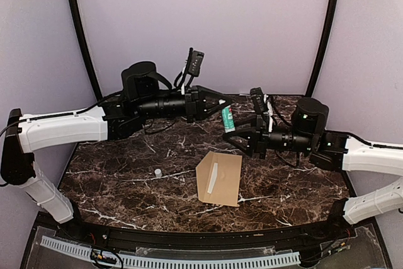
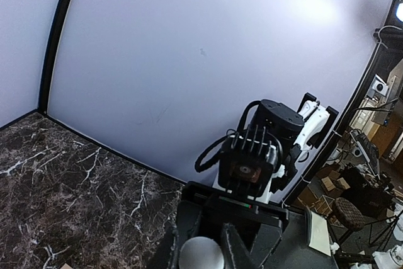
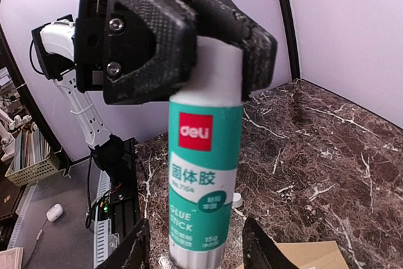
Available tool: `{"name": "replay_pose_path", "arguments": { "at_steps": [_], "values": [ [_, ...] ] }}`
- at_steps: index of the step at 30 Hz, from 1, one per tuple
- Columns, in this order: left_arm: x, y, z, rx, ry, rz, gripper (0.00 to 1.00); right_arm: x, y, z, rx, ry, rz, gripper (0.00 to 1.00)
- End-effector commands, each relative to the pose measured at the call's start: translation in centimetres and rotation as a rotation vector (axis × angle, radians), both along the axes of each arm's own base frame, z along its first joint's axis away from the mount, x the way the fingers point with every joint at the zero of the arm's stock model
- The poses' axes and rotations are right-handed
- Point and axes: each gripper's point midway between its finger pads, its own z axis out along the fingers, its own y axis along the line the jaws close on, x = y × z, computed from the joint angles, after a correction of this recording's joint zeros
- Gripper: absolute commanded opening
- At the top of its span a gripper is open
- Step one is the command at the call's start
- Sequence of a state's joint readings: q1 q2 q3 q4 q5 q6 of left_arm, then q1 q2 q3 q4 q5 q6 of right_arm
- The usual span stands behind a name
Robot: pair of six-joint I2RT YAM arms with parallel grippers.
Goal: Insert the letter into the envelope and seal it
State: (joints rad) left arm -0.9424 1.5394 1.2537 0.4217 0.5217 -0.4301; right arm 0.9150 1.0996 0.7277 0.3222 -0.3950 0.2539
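A teal and white glue stick [image 1: 228,119] hangs upright above the table's back middle. My left gripper [image 1: 223,106] is shut on its upper end, whose round white top [image 2: 201,255] shows between the fingers in the left wrist view. Just below it, my right gripper [image 3: 198,247] stands open with a finger on either side of the stick's lower end [image 3: 204,174], and a gap shows on both sides. The brown envelope [image 1: 219,178] lies flat on the table near the front middle, with a pale strip on it. The letter is out of view.
A small white cap [image 1: 157,172] stands on the dark marble table [image 1: 113,181], left of the envelope. The left arm [image 1: 63,127] reaches in from the left and the right arm [image 1: 371,155] from the right. They meet over the back middle, near the rear wall.
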Motion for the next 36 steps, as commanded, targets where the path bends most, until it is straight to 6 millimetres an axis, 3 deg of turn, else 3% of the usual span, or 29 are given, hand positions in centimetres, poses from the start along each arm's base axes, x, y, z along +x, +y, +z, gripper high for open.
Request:
{"name": "replay_pose_path", "arguments": {
  "at_steps": [1, 8, 11, 12, 13, 14, 15, 17, 19, 22, 28, 36],
  "values": [
    [0.2, 0.2, 0.6, -0.027, -0.024, 0.010, 0.00, 0.0, 0.1, 3.2, 0.078, -0.041, 0.011, 0.40],
    [0.2, 0.1, 0.7, -0.032, -0.025, 0.008, 0.00, 0.5, 0.4, 2.6, 0.058, -0.027, -0.006, 0.05],
    [-0.3, 0.1, 0.6, -0.035, -0.032, -0.017, 0.02, 0.4, 0.3, 2.9, 0.068, -0.032, -0.003, 0.00],
    [-0.6, 0.1, 0.7, -0.038, -0.039, -0.029, 0.07, 0.3, 0.3, 3.0, 0.072, -0.036, 0.001, 0.00],
    [-1.1, 0.2, 0.5, -0.041, -0.045, -0.056, 0.28, 0.2, 0.2, 3.2, 0.076, -0.041, 0.009, 0.00],
    [-1.3, 0.3, 0.6, -0.045, -0.054, -0.067, 0.39, 0.0, 0.2, 3.3, 0.079, -0.046, 0.018, 0.00],
    [-2.0, 0.6, 0.6, -0.053, -0.064, -0.095, 0.61, -0.3, 0.2, 3.5, 0.085, -0.054, 0.031, 0.00],
    [-2.9, 0.8, 0.4, -0.058, -0.082, -0.133, 0.79, -1.0, 0.2, 4.0, 0.096, -0.070, 0.065, 0.00],
    [-3.7, 1.0, 0.0, -0.065, -0.095, -0.177, 0.83, -1.7, 0.2, 4.5, 0.111, -0.085, 0.101, 0.00],
    [-4.5, 1.1, -0.1, -0.092, -0.104, -0.222, 0.81, -2.6, 0.1, 5.0, 0.129, -0.102, 0.147, 0.00],
    [-4.9, 0.8, 0.3, -0.134, -0.107, -0.270, 0.57, -2.9, 0.1, 5.1, 0.138, -0.107, 0.167, 0.00],
    [-4.5, -0.3, 0.1, -0.140, -0.087, -0.290, 0.39, -3.3, 0.0, 5.4, 0.140, -0.111, 0.180, 0.00]
  ]
}}
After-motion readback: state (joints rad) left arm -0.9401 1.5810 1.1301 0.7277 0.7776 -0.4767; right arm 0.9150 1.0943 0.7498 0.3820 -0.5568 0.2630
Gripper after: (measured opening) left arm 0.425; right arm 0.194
